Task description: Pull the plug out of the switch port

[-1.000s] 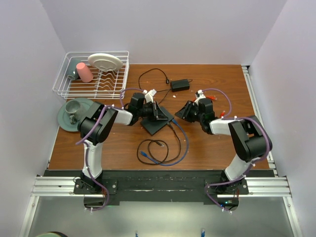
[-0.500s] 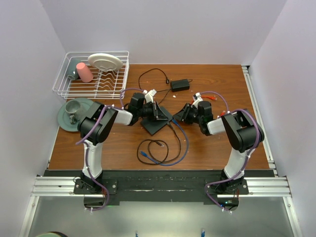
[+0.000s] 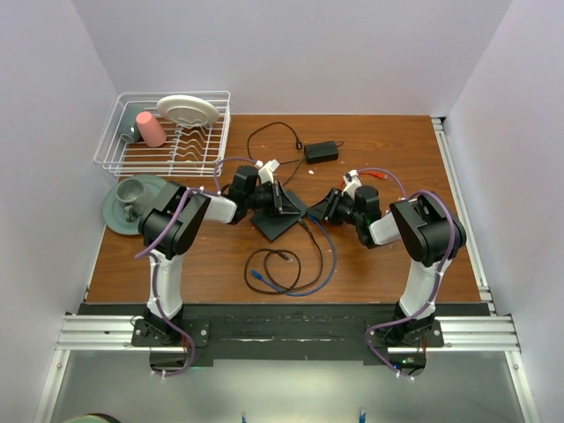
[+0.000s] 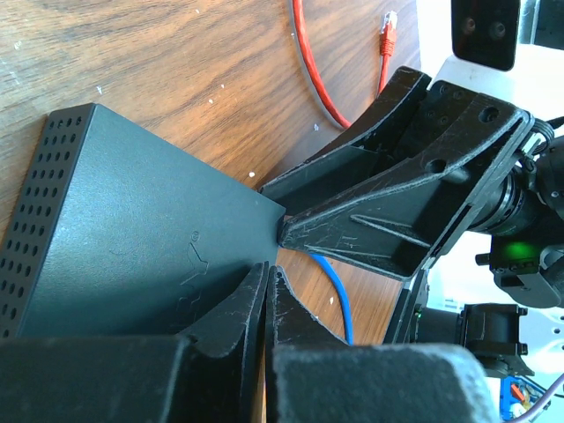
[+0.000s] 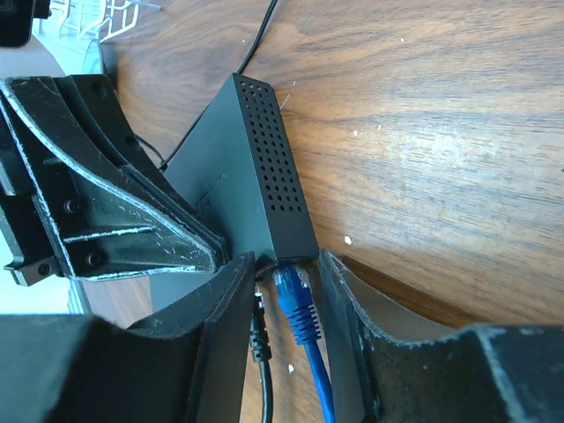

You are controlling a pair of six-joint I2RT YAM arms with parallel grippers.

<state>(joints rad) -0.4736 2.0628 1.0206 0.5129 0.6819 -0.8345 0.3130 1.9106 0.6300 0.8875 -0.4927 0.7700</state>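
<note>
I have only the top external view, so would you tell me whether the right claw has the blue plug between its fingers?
Observer: Yes. In the right wrist view, the blue plug sits between the open fingers of the right claw, which do not seem to be pinching it yet.
Operator: Is the plug seated in the switch?
Observer: Its tip goes into the switch at the edge, close to a corner.
Operator: Is anything crowding it?
Observer: A black plug sits right beside it, on the side towards the left arm.
Operator: And what is the left claw doing?
Observer: In the left wrist view, the left claw is shut, with its tips seemingly resting on the switch's flat top.
</note>
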